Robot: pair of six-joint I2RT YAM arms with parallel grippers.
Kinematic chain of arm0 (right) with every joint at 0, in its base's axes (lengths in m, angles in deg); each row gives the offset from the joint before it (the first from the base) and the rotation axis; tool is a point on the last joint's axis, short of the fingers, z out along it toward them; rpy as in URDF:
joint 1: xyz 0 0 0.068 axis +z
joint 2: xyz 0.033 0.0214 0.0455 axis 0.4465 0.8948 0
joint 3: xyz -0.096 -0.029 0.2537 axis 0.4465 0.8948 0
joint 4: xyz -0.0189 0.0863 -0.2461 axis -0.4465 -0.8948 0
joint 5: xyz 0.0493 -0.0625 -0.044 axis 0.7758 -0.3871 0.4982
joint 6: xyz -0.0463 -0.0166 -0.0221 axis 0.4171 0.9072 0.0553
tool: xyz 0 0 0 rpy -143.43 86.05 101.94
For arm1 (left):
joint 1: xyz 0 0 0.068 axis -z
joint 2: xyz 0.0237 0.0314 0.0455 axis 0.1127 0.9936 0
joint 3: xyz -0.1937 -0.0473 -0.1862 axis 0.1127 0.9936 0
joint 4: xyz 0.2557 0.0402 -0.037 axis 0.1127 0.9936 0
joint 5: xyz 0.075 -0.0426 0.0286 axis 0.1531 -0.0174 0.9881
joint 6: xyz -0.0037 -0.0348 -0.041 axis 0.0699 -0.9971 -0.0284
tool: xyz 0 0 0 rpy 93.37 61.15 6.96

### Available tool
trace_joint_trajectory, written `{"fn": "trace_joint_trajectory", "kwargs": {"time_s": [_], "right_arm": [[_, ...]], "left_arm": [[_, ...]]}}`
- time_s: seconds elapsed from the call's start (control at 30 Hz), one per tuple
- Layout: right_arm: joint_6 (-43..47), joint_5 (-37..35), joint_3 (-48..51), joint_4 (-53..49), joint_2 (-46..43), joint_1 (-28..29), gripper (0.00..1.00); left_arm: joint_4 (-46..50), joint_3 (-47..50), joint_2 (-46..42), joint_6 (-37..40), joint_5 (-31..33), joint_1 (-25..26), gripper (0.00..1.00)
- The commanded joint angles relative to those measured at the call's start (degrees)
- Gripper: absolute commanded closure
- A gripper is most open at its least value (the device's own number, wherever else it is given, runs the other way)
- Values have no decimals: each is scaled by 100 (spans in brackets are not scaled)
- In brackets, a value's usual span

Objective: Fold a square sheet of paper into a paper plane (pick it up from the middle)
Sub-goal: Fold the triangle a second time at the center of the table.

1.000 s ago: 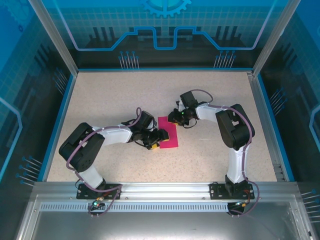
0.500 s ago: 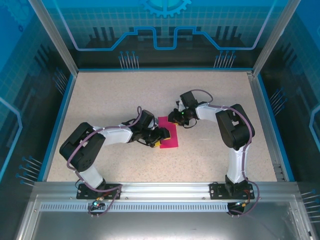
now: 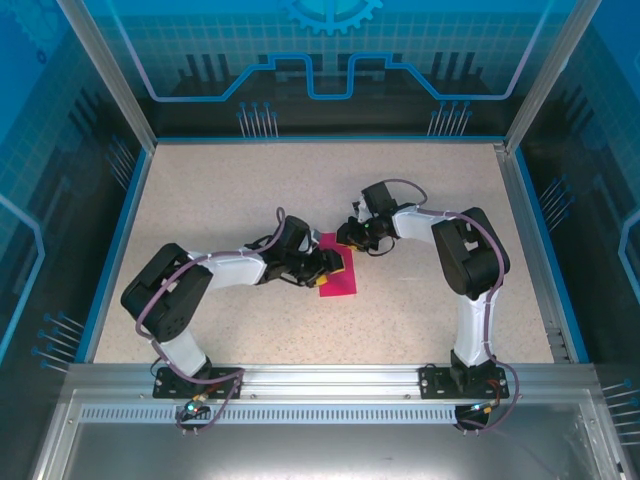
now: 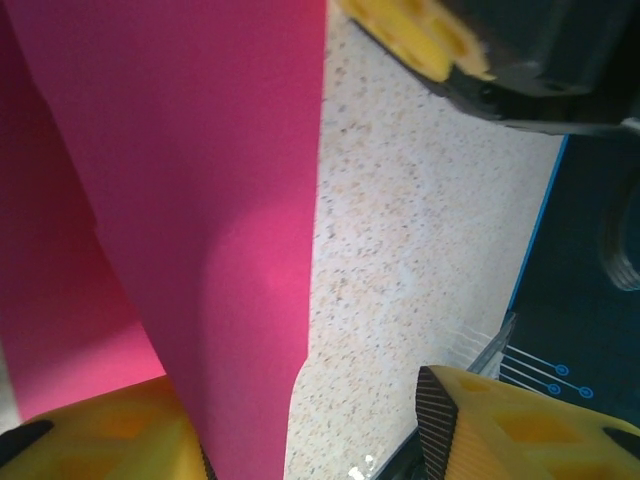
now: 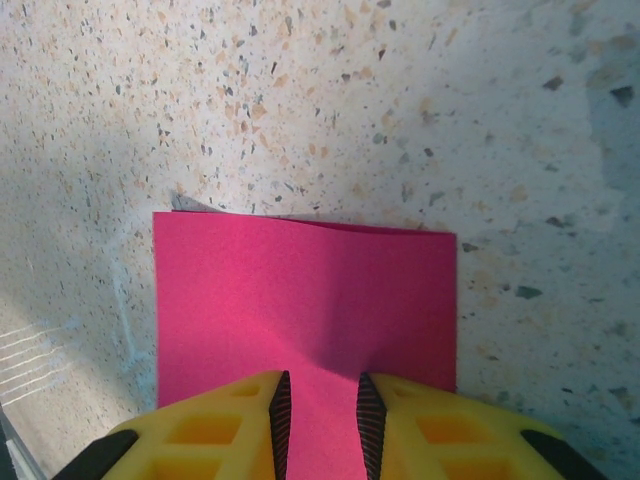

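The square sheet of paper (image 3: 340, 283) is magenta and lies folded into a narrow strip at the table's middle. My left gripper (image 3: 334, 262) is over its near-left side. In the left wrist view a raised flap of the paper (image 4: 200, 200) leans against the left finger (image 4: 110, 435), while the right finger (image 4: 500, 425) stands well apart, so the left gripper (image 4: 310, 430) is open. My right gripper (image 3: 350, 238) sits on the strip's far end. There the jaws stand narrow, and the paper (image 5: 300, 290) lies flat under the right gripper (image 5: 320, 390).
The speckled table (image 3: 220, 190) is bordered by a blue rim (image 3: 118, 250) and metal frame posts (image 3: 110, 80). A yellow finger of the right gripper (image 4: 415, 30) shows at the top of the left wrist view. Both arms' elbows flank the paper.
My left gripper has slid up and right along the paper, its jaws narrowing and lifting a flap. The right gripper has stayed put on the far end.
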Motion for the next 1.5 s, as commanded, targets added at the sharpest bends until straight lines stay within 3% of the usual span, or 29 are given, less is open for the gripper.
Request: {"fn": "trace_joint_trajectory", "kwargs": {"time_s": [0.0, 0.33, 0.7, 1.03, 1.3, 1.47], "right_arm": [[43, -176, 207, -328, 342, -74, 72], [26, -216, 195, -367, 398, -81, 72], [39, -268, 133, -406, 425, -87, 72], [57, -268, 98, -460, 434, -87, 72], [28, 207, -7, -268, 143, -135, 71], [72, 590, 119, 38, -480, -334, 69]], "left_arm": [[-293, -222, 107, 3, -123, 43, 43], [-170, -169, 33, 3, -126, 41, 41], [-423, 311, -470, -73, -441, 43, 49], [-697, -16, -75, -155, -333, 45, 55], [-670, -167, 299, -70, -68, 44, 59], [-425, -170, 297, 71, 134, 45, 68]]}}
